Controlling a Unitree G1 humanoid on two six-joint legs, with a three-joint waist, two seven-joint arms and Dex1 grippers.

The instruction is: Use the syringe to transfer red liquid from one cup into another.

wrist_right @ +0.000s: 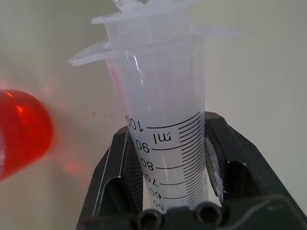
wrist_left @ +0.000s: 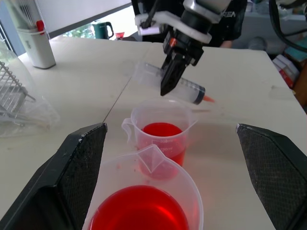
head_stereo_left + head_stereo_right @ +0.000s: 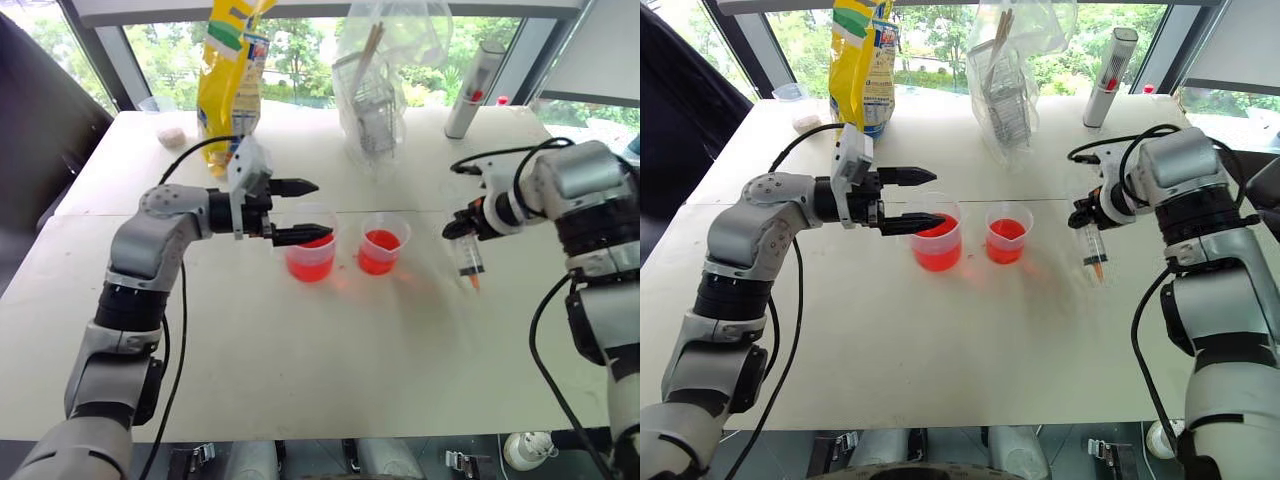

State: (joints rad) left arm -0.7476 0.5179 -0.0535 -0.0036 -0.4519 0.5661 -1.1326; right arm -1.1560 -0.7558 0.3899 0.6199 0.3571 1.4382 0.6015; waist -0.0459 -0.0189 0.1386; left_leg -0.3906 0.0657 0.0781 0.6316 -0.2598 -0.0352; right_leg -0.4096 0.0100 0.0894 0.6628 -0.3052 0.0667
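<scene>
Right wrist view shows the right gripper's [image 1: 165, 158] black fingers [image 1: 117, 167] clamped on the barrel of the syringe [image 1: 163, 120], just below its flange, with the printed scale facing the camera. From the head, the syringe [image 3: 469, 258] hangs tip-down from that gripper [image 3: 466, 228], its orange tip just above the tabletop [image 3: 300, 340], to the right of both cups. The left gripper [image 3: 296, 212] points sideways with its fingers [image 3: 300, 236] wide apart, the lower finger held in the air well above the larger handled beaker [image 3: 311, 252]. That beaker holds red liquid [image 3: 310, 262]. Just beside it, on the right, stands the smaller cup [image 3: 384, 243], also part full of red. At the far edge of the tabletop stand a yellow bag [image 3: 232, 75], a clear plastic bag [image 3: 385, 75] holding a wire rack, and a white-grey tube [image 3: 473, 90].
</scene>
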